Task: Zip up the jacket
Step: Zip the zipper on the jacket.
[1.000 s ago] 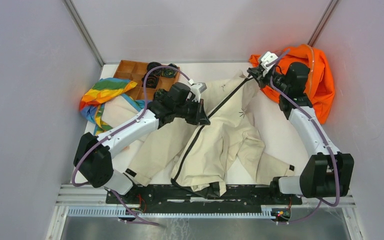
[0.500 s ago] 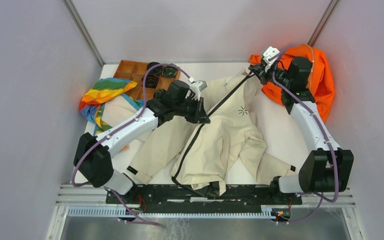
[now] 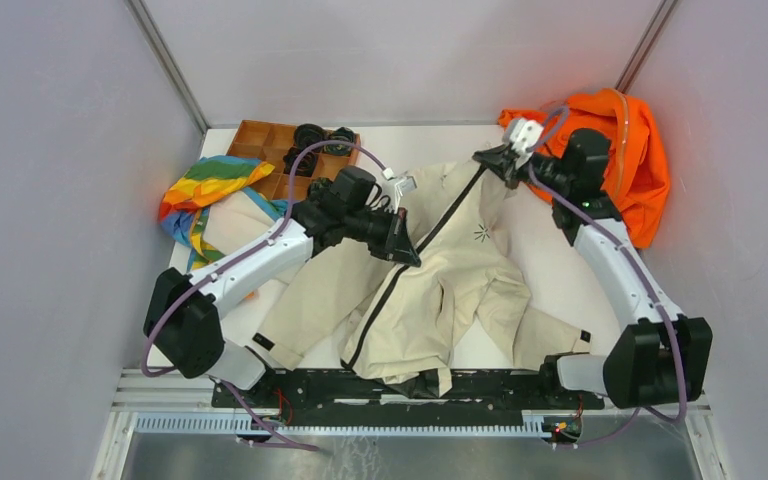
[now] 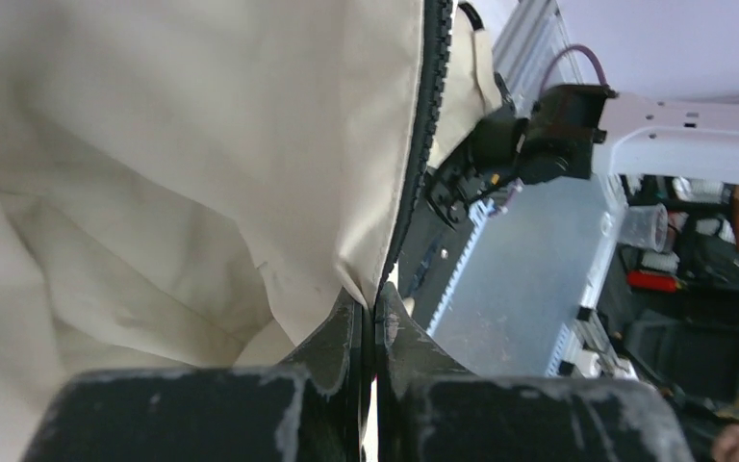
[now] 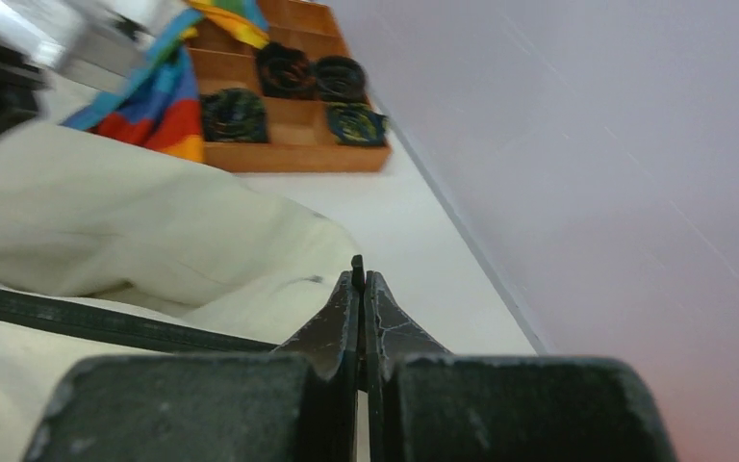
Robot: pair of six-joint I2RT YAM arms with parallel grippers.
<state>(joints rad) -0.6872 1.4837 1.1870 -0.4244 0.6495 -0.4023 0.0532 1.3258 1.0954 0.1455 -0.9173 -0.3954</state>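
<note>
The beige jacket [image 3: 440,290] lies spread across the table, its dark zipper [image 3: 390,285] running diagonally from the collar to the hem, with the black starburst logo [image 3: 479,234] on the chest. My left gripper [image 3: 408,255] is shut on the jacket fabric [image 4: 202,144] right beside the zipper teeth [image 4: 423,115], about mid-length. My right gripper [image 3: 484,160] is at the collar end, shut on a small black zipper pull [image 5: 357,265] that sticks out between the fingertips. The zipper tape [image 5: 106,322] runs off to the left over the jacket [image 5: 106,221].
A bright orange garment [image 3: 640,150] lies bunched at the back right behind the right arm. A rainbow-striped cloth [image 3: 205,185] lies at the left. A wooden compartment tray [image 3: 270,150] with dark round items [image 3: 310,135] stands at the back left. The black rail [image 3: 500,385] runs along the near edge.
My right gripper has moved left and slightly nearer with the zipper top, shifting the collar end leftward. My left gripper has shifted slightly nearer, still pinching the fabric.
</note>
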